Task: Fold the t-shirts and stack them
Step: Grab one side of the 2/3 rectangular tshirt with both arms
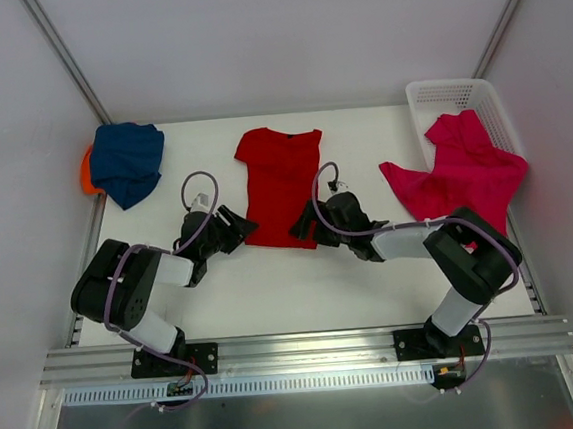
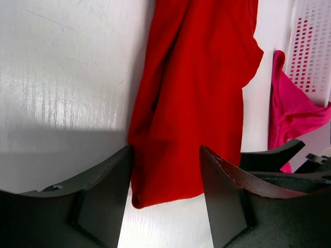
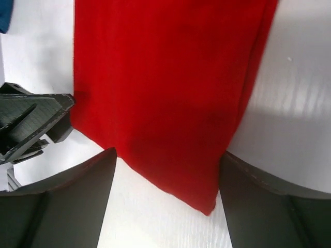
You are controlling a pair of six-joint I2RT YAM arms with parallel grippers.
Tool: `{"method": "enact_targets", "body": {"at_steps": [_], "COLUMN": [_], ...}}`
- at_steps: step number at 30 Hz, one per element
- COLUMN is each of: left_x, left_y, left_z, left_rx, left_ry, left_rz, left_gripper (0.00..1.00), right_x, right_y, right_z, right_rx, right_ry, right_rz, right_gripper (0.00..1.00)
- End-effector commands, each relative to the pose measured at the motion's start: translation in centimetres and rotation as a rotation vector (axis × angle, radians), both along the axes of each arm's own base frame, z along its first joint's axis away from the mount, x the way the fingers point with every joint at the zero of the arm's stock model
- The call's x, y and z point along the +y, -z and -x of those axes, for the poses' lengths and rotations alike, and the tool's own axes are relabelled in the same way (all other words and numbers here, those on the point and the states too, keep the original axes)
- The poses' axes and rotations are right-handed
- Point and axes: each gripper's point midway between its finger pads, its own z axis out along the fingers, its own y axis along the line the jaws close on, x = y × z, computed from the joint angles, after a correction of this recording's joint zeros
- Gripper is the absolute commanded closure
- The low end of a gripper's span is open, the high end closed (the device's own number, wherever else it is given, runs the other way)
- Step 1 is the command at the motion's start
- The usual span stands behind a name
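The left arm (image 1: 127,284) and right arm (image 1: 470,251) are built alike: bulky matte-black joint housings, pale grey link tubes and flat black base plates (image 1: 174,360). A thin purple cable (image 1: 199,174) loops along each. The left end effector (image 2: 165,155) and right end effector (image 3: 168,160) each carry two broad, black, wedge-shaped fingers (image 2: 98,191).
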Motion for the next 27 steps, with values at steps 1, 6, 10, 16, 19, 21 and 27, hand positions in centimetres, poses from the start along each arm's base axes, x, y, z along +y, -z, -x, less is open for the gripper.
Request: {"method": "enact_targets", "body": {"at_steps": [1, 6, 10, 16, 19, 21, 27], "left_x": [0.1, 0.2, 0.2, -0.4, -0.5, -0.6, -0.6], "left_y": [2.3, 2.4, 2.3, 2.0, 1.5, 1.5, -2.5], "left_z": [1.3, 1.0, 1.0, 1.5, 2.7, 4.1, 7.6], "left_rx": [0.075, 0.071, 0.07, 0.097, 0.114, 0.122, 0.031], "left_ry": [0.031, 0.026, 0.027, 0.06, 0.075, 0.089, 0.091], "left_rz": [0.011, 0.0, 0.002, 0.023, 0.039, 0.026, -0.075], "left_gripper": [0.45, 0.5, 0.69, 1.0, 1.0, 1.0, 1.0], "right_x": [-0.1, 0.2, 0.5, 0.4, 0.2, -0.4, -1.7], "right_y": [2.1, 2.8, 3.6, 3.9, 3.5, 3.0, 0.9], "right_z": [0.5, 0.4, 0.7, 1.4, 2.0, 2.8, 6.5], "right_rx": [0.06, 0.072, 0.096, 0.11, 0.106, 0.097, 0.073], "right_ry": [-0.016, -0.01, -0.017, -0.021, -0.027, -0.029, -0.043], "right_rz": [0.025, 0.011, -0.003, -0.017, -0.026, -0.025, 0.057], "right_gripper": [0.24, 0.72, 1.0, 1.0, 1.0, 1.0, 1.0]}}
